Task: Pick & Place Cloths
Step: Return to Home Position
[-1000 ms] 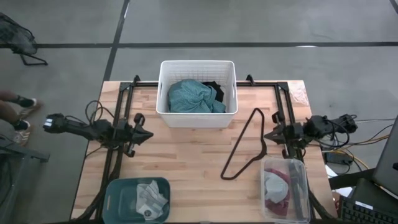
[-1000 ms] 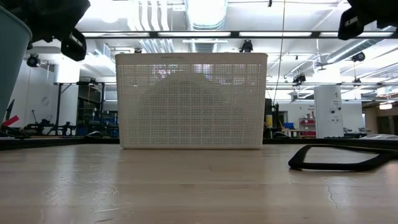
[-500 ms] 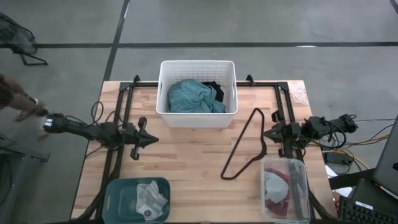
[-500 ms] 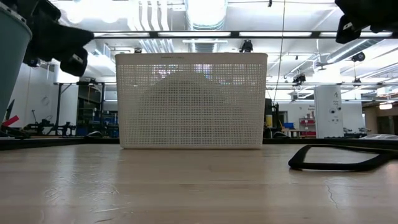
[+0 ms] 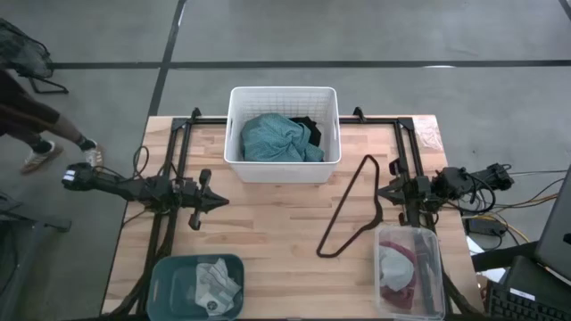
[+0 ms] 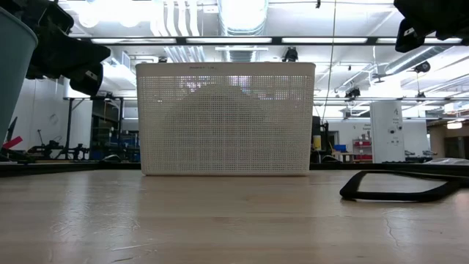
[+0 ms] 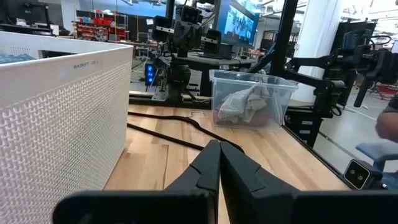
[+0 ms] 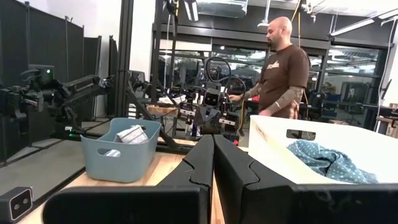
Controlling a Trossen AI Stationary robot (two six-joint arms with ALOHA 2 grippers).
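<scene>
- Teal cloth [image 5: 272, 138] and black cloth [image 5: 307, 130]: bundled together in the white basket [image 5: 234, 134], which stands between my two claws, toward the far edge. I judge this is the bin for the bulky pieces.
- Rags [image 5: 212, 283]: white and grey, crumpled in the teal bin [image 5: 165, 278], near my left claw on its near-edge side.
- Maroon cloth [image 5: 397, 285] with a grey cloth [image 5: 391, 263] on top: in the clear bin [image 5: 437, 267], just beside my right claw on its near-edge side.
- Table [image 5: 268, 227]: no cloth lies on its bare boards, so the sorting looks complete.
- Left claw [image 5: 220, 202]: fingers pressed together with nothing between them, tip aimed at the table's middle, hanging above the boards short of the basket. I judge it is closed and empty because no load is left to carry.
- Right claw [image 5: 382, 193]: mirrors the left, fingers together and empty, tip aimed inward from the opposite side.
- Hanger [image 5: 348, 209]: flat on the table just ahead of my right claw's tip, apart from it. It is not a cloth, which would explain why it sits in no bin.
- Both arms sit at the table's sides, clear of all three bins, a pose that suits parking rather than reaching.
- Person [image 8: 283, 68]: stands beyond the table, well apart from both claws.
</scene>
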